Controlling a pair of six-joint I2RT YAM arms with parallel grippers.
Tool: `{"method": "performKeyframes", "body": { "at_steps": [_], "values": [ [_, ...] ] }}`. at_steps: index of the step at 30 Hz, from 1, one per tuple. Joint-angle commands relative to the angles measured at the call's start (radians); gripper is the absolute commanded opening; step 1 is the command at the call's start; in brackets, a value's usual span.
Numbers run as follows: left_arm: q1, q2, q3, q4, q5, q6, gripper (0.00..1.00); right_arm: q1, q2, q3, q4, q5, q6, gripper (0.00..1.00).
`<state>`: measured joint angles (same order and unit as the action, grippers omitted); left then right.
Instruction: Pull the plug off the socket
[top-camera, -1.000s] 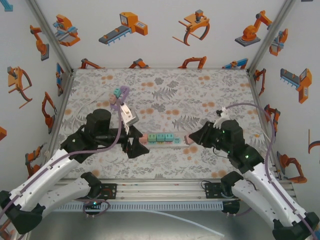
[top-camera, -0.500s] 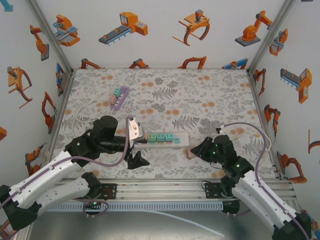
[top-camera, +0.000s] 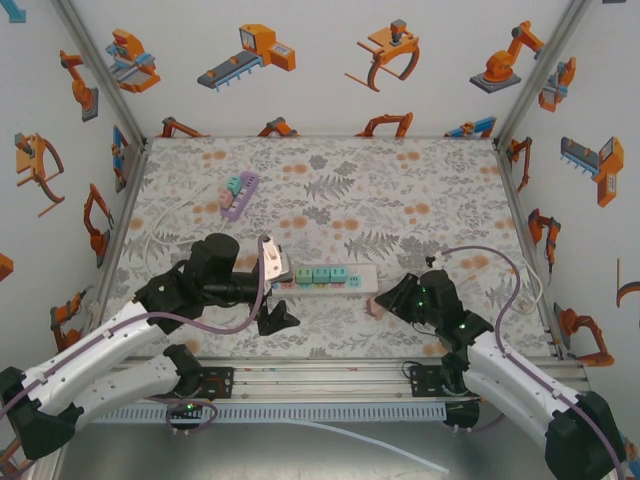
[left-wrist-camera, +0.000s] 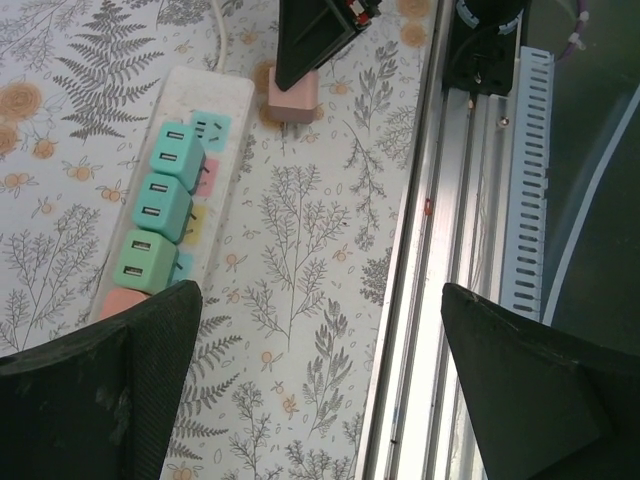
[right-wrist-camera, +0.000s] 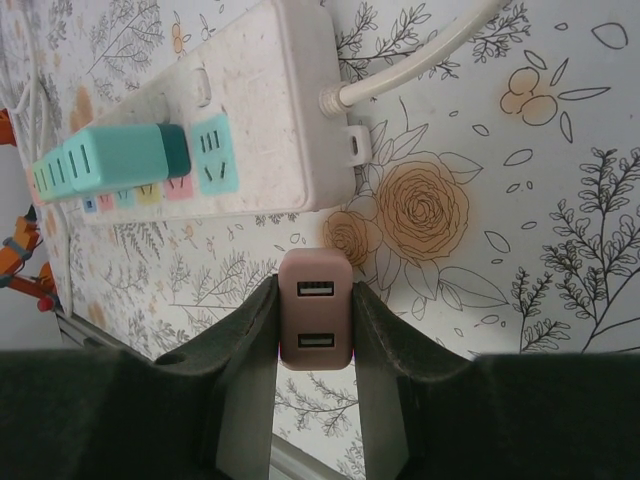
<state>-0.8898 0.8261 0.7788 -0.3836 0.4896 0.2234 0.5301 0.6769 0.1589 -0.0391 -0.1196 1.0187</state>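
Note:
A pink two-port USB plug is clamped between my right gripper's fingers, clear of the white power strip and just beside its cord end. In the top view that plug hangs low over the mat with the right gripper shut on it. The strip still carries three teal plugs and a pink one at its far end. My left gripper is open, hovering over the strip's left end, with mat and rail between its fingers.
A small purple strip with plugs lies at the back left. The strip's white cord runs off to the right wall. An aluminium rail borders the near edge of the table.
My right gripper lowered the pink plug it already held toward the mat. The left gripper stayed over the strip's left end, sank a little and opened a bit more.

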Motion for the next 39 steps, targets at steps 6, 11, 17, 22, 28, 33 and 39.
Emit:
{"method": "performKeyframes", "body": {
  "at_steps": [6,11,17,22,28,33,39],
  "values": [
    [-0.006,-0.014,-0.012,0.03,-0.036,0.017,0.97,0.01,-0.043,-0.001,-0.1,0.06,0.0,0.43],
    [-0.006,-0.018,-0.015,0.032,-0.053,0.012,0.97,0.01,-0.075,0.022,-0.168,0.076,-0.019,0.47],
    [-0.006,-0.031,-0.022,0.031,-0.102,-0.002,0.97,0.01,-0.124,0.098,-0.304,0.127,-0.088,0.49],
    [-0.006,-0.04,-0.021,0.041,-0.195,-0.035,0.97,0.01,-0.137,0.229,-0.393,0.172,-0.236,0.5],
    [-0.005,-0.042,-0.023,0.081,-0.352,-0.153,0.97,0.01,-0.1,0.365,-0.32,0.143,-0.555,0.49],
    [0.016,-0.021,-0.012,0.076,-0.498,-0.329,0.98,0.013,-0.044,0.414,-0.211,0.034,-0.853,0.47],
    [0.138,0.036,0.016,0.002,-0.5,-0.5,0.99,0.073,0.055,0.432,-0.12,-0.245,-1.381,0.43]
  ]
}}
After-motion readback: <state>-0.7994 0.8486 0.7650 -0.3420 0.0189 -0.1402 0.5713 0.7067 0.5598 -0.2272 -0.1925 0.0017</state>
